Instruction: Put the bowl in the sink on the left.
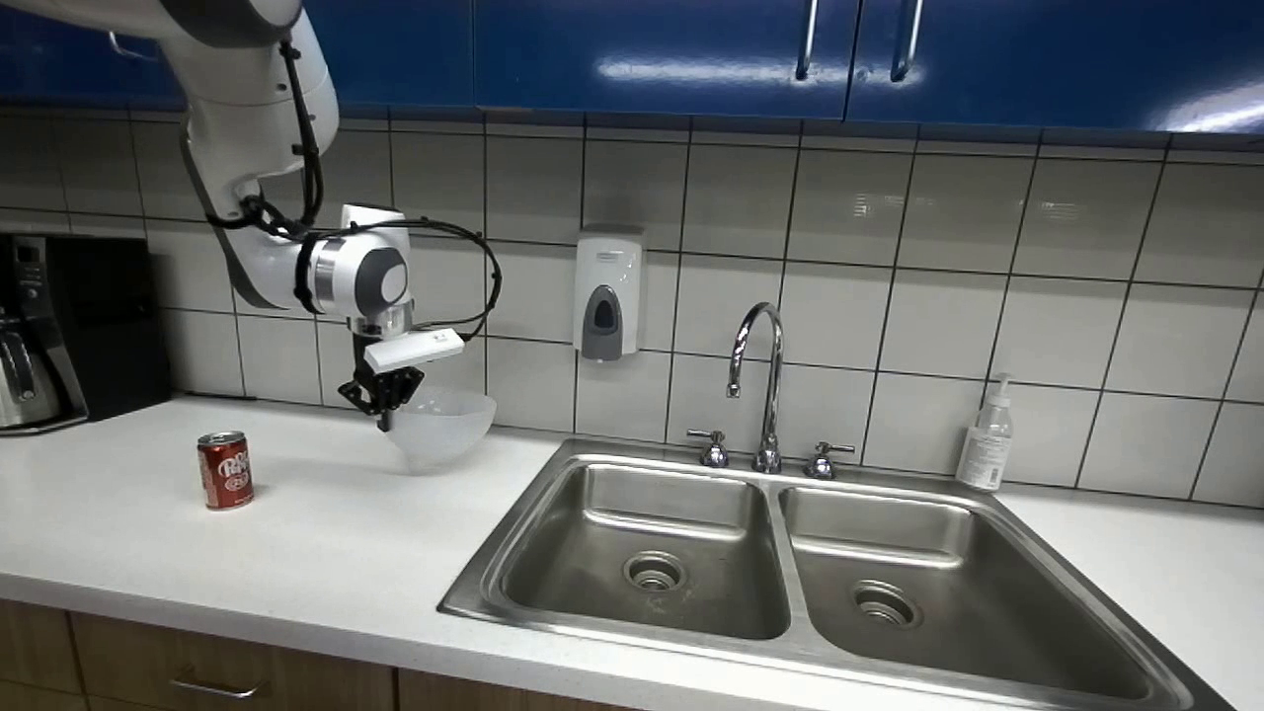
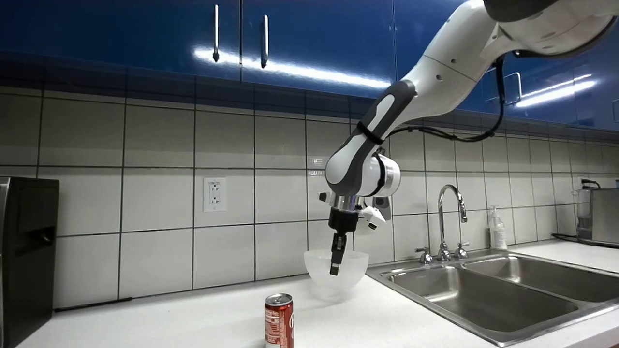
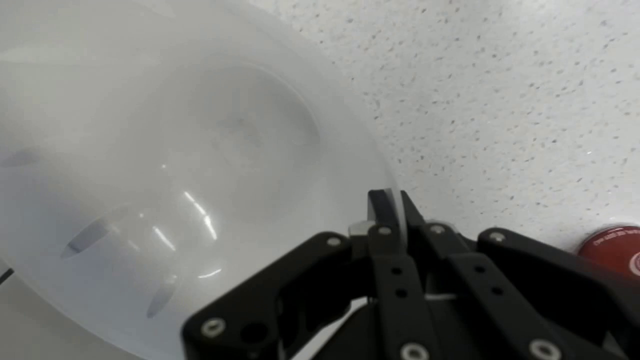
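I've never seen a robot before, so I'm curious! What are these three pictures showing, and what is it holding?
The big white thing is a robot arm, a machine that a person steers. Two pictures come from cameras outside the robot, each looking from a different place. The close-up is taken from the arm's own wrist, so you peer down into the see-through bowl. The jaws are shut on that bowl's edge, one inside it and one outside. The bowl is meant to go into the double sink. A red soda can and what looks like a coffee maker stand on the white counter, and a pump bottle stands by the sink.
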Robot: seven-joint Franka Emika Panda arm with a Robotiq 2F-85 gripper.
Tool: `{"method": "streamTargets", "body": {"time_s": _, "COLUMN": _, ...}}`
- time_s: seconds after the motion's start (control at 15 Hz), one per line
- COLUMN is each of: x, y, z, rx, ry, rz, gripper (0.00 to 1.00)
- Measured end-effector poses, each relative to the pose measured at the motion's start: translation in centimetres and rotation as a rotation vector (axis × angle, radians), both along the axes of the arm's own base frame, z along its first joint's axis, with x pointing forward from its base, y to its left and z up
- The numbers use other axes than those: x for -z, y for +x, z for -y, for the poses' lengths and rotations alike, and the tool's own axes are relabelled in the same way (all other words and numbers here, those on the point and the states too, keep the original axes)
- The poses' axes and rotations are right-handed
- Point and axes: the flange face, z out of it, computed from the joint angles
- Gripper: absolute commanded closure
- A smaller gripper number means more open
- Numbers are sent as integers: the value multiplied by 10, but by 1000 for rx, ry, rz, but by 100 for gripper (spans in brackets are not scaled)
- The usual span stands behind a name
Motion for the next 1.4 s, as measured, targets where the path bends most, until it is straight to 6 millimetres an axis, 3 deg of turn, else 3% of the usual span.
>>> {"method": "streamTargets", "body": {"time_s": 0.27, "x": -8, "y": -49, "z": 14, "rx": 42, "ry": 10, "rz": -1, "gripper": 99}}
{"method": "streamTargets", "body": {"time_s": 0.6, "x": -35, "y": -92, "z": 31, "rx": 124, "ry": 7, "rz": 2, "gripper": 99}}
{"method": "streamTargets", "body": {"time_s": 1.0, "x": -64, "y": -112, "z": 54, "rx": 321, "ry": -30, "rz": -14, "gripper": 99}}
{"method": "streamTargets", "body": {"time_s": 1.4, "x": -67, "y": -117, "z": 68, "rx": 578, "ry": -98, "rz": -72, "gripper": 99}}
